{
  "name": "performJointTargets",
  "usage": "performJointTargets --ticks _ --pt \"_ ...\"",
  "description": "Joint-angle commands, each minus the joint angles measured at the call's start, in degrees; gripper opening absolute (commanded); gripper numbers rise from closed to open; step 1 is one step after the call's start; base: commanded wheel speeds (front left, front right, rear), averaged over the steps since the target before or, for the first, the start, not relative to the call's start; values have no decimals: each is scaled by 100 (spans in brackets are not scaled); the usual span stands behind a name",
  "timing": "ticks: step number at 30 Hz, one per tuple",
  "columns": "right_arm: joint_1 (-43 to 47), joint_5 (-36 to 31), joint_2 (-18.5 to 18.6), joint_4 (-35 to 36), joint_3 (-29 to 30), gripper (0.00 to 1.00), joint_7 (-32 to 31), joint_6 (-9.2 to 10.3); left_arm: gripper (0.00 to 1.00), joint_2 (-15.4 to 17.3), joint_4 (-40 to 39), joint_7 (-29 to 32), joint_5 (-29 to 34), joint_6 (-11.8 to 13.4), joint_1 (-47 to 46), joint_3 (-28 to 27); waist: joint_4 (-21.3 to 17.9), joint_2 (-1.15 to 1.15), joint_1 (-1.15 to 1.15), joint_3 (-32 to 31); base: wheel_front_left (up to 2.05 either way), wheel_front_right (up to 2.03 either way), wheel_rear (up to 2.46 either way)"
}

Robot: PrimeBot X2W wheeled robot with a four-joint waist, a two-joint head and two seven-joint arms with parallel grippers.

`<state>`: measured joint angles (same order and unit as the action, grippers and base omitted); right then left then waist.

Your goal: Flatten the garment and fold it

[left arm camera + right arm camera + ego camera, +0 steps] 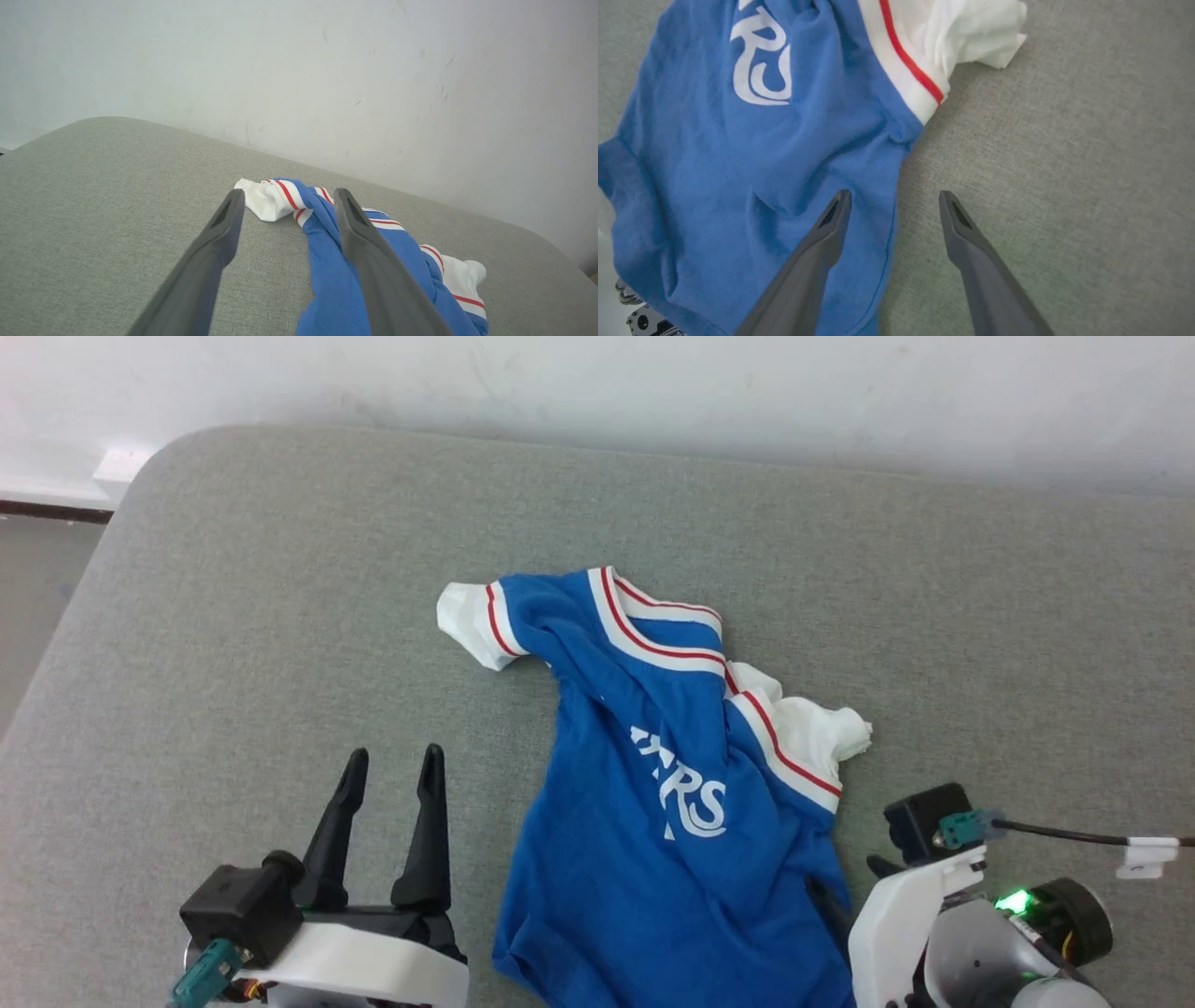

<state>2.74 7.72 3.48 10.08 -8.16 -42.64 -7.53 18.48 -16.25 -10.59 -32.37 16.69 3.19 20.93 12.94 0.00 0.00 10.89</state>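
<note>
Tool, left (395, 754): seen released, its two dark fingers (425, 840) spread and pointed toward the wall (653, 383), with nothing held between them. It is placed over bare surface (233, 616) just to the left of the garment (653, 859).
Tool, right (894, 194): likewise released, fingers parted. In the right wrist view one finger is set over blue fabric and the other over bare surface, with the garment's side edge running between them. Contact with the fabric cannot be told.
Garment: royal-blue jersey, laid crumpled on the surface between the two tools. The collar end is turned toward the wall and the lower part is cut off by the head view's bottom edge.
Lettering (686, 789): white, partly swallowed by a fold, with "RS" readable.
Sleeves: one white sleeve (467, 616) is flung out at far left. The other (822, 728) is bunched at right, near the right tool.
Surface: grey, cloth-covered and round-cornered, set against the scuffed white wall.
</note>
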Motion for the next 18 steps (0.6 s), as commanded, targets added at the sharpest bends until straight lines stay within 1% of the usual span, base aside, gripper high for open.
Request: performJointTargets --ticks 1,3,4,5,6,7,12,15,16,17,18 --pt "-27 -28 -31 -137 3 100 86 4 100 23 11 -5 17 -35 -84 22 40 0 0 50 0 0 0" --pt "-108 -11 -49 -425 20 100 181 4 100 23 19 2 23 -44 -116 40 69 0 0 80 0 0 0" --pt "-161 30 -53 -561 1 92 235 4 100 23 24 4 24 -47 -128 46 77 0 0 94 0 0 0" --pt "-213 142 -55 -693 16 45 309 4 100 22 28 3 25 -47 -135 49 80 0 0 103 0 0 0" --pt "-272 213 -56 -818 17 5 382 4 100 21 34 1 24 -46 -137 51 79 0 0 107 0 0 0" --pt "-337 240 -57 -925 -5 0 465 4 100 21 42 -1 22 -44 -135 54 75 0 0 109 0 0 0" --pt "-602 439 -58 -1215 72 0 901 4 100 14 75 -18 5 -16 -108 41 -8 0 0 52 0 0 0" --pt "-721 443 -59 -1140 144 0 998 4 100 16 68 -27 0 -2 -97 27 -68 0 0 19 0 0 0" --pt "-778 446 -59 -1063 216 0 1028 4 100 19 63 -31 -1 6 -90 20 -104 0 0 5 0 0 0" --pt "-890 396 -59 -832 404 0 1042 4 100 28 52 -37 -1 22 -74 8 -181 0 0 -11 0 0 0" --pt "-890 396 -59 -832 404 0 1042 4 100 28 52 -37 -1 22 -74 8 -181 0 0 -11 0 0 0"
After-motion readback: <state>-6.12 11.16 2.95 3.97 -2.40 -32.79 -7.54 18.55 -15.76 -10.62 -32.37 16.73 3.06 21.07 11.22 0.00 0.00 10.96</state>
